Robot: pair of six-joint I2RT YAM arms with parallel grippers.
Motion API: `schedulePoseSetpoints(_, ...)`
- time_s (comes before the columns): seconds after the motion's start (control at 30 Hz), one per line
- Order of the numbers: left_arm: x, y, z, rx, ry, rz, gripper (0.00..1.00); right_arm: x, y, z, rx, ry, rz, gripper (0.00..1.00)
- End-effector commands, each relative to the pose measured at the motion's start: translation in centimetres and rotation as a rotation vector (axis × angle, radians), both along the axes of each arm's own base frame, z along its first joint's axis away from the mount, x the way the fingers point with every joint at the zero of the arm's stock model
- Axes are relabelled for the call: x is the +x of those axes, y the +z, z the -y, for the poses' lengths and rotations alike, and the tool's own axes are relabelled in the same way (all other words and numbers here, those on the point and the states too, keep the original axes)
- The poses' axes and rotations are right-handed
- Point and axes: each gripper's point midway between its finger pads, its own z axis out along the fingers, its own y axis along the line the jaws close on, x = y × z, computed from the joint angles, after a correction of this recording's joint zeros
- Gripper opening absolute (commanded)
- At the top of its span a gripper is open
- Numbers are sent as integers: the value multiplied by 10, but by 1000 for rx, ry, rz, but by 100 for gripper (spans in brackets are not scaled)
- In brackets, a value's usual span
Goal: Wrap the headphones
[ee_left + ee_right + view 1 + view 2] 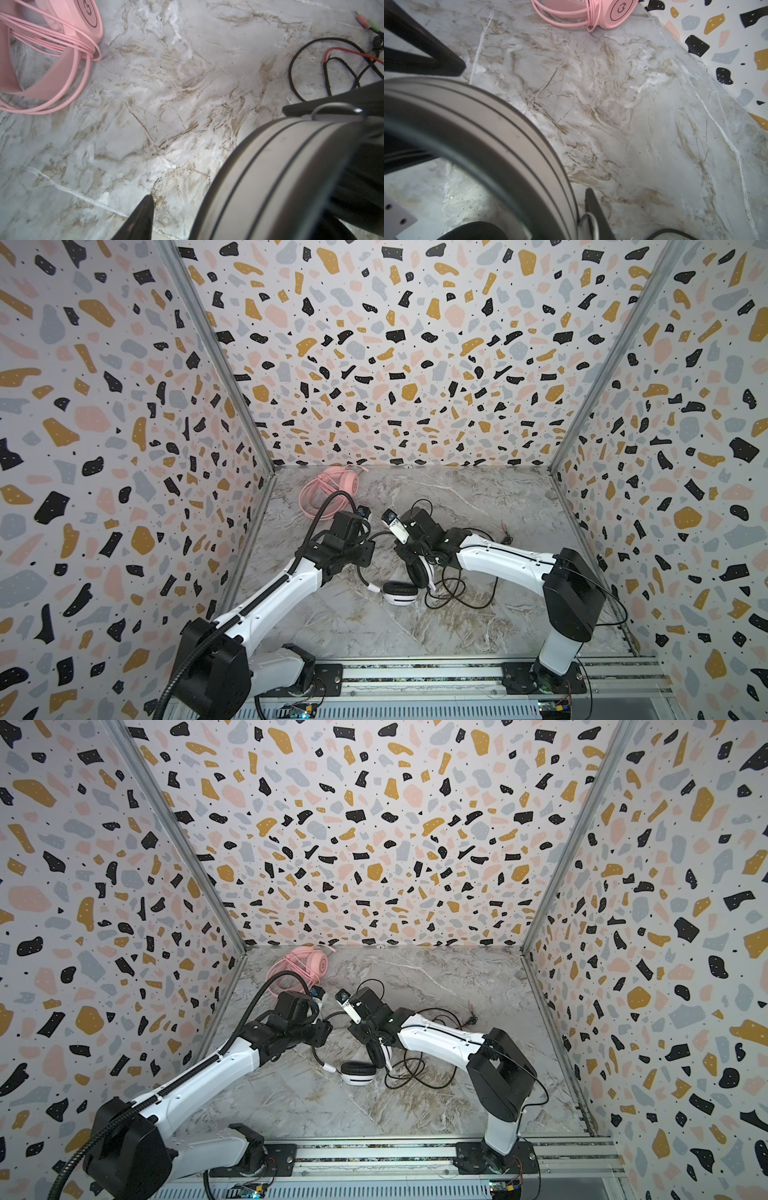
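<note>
White headset (400, 593) sat mid-counter, in front of both arms: one cup lay flat, the other cup (419, 572) stood on edge just behind it, under the R wrist. Its striped band (500, 124) filled much of both wrist views, raised off the counter (478, 639). Black-and-red cable (455, 593) lay in loose loops just right of the cups, trailing back to the plugs (365, 22), so this set wasn't wrapped yet. Pink headset (332, 489) lay well apart in the back-left corner, its pink cable (68, 44) already looped round its band.

R jaws: nearly pressed together, one finger (592, 209) tight vs the band's edge beside a thin wire hoop (589, 222). It looked like a pinch on the band, tho the 2nd finger was hidden.

L jaws: spread partway. The visible finger (143, 216) stood clear of the band w/ bare counter btwn, so no grip there; the 2nd finger was hidden behind the band.

Handling, as judged: light plastic, band stiff but springy, cups prob. swivel & flop, pads soft. Cable thin, limp, apt to snag & spring out of a coil. Best hold = the band near its top, for steadying. For winding, take the cable close to where it leaves the cup, not by the plugs, & don't yank that joint.
</note>
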Motion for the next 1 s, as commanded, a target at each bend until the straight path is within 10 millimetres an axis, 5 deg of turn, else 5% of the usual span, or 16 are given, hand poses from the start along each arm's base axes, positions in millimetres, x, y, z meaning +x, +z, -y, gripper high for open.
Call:
schedulePoseSetpoints(0.0, 11, 24, 1, -37, 14, 83, 54, 4, 19, -13, 41, 14, 12, 10)
schedulePoseSetpoints(0.17, 14, 32, -13, 1, 76, 126, 51, -5, 18, -23, 48, 47, -10, 9)
schedulePoseSetpoints(0.4, 14, 11, -10, 29, 60, 52, 52, -12, 40, -25, 89, 58, 12, 9)
schedulePoseSetpoints(0.7, 13, 18, -13, 30, 74, 77, 29, -19, 52, -27, 109, 69, 25, 9)
schedulePoseSetpoints(0.9, 12, 9, -10, 25, 57, 48, 41, -25, 66, -33, 169, 97, 24, 9)
schedulePoseSetpoints(0.97, 12, 5, -10, 42, 57, 31, 35, -27, 67, -34, 176, 102, 25, 9)
